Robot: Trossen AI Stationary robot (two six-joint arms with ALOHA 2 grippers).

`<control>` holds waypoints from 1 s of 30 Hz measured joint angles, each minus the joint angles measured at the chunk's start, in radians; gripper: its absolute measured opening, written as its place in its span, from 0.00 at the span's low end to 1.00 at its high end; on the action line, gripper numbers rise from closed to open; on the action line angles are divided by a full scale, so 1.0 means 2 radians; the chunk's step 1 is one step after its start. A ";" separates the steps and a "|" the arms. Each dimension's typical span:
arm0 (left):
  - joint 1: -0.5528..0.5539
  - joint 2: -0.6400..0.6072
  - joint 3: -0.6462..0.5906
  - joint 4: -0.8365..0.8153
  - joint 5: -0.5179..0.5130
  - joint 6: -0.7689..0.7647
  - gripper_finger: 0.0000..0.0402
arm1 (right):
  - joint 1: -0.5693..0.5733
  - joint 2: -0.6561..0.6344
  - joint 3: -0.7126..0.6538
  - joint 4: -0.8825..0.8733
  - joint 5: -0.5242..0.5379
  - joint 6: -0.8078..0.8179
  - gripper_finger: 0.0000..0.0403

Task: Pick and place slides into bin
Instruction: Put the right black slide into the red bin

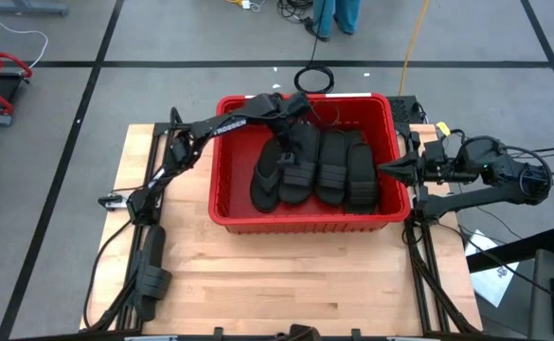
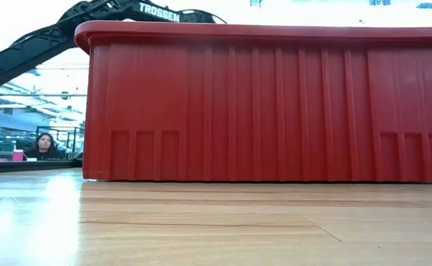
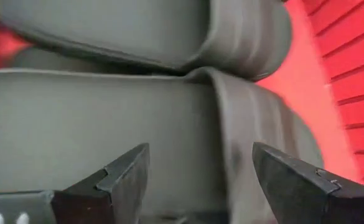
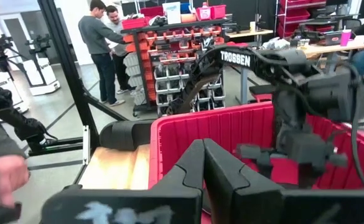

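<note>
The red bin [image 1: 300,225] stands in the middle of the wooden table and fills the low view [image 2: 275,103]. Several black slides lie side by side on its floor, among them a thong-style one [image 1: 267,180] and ribbed-strap ones [image 1: 331,166]. My left gripper [image 1: 291,118] hangs open inside the bin over the slides. In its wrist view the fingers [image 3: 200,155] stand apart above a slide's footbed [image 3: 107,130], whose strap [image 3: 250,118] is next to them, with nothing between them. My right gripper [image 1: 385,169] is shut and level at the bin's right rim [image 4: 231,124].
The bin's red ribbed wall [image 3: 350,74] rises beyond the slides below my left gripper. Bare wood [image 1: 295,284] lies between the bin and the table's near edge. A person's hand [image 4: 1,174] shows at the table's side in the right wrist view, and people stand in the room behind.
</note>
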State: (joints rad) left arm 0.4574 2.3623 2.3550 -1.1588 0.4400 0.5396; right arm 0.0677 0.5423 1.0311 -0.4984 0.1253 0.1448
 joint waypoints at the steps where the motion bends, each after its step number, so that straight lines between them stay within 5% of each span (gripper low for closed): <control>1: 0.001 -0.009 0.000 -0.002 -0.018 0.003 0.70 | 0.000 0.000 0.000 0.000 0.000 0.000 0.00; 10: 0.010 -0.058 0.001 -0.116 -0.074 0.048 0.59 | 0.000 0.000 0.000 0.000 0.000 -0.004 0.00; 19: -0.012 -0.055 -0.037 -0.134 -0.051 0.053 0.05 | 0.000 0.000 0.000 0.000 0.000 -0.019 0.00; 30: -0.045 -0.053 -0.130 -0.096 -0.090 0.018 0.01 | 0.000 0.000 0.000 0.000 0.000 -0.018 0.00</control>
State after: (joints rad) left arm 0.3679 2.2559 2.0946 -1.3499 0.2604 0.5762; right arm 0.0675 0.5423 1.0313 -0.4984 0.1259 0.1094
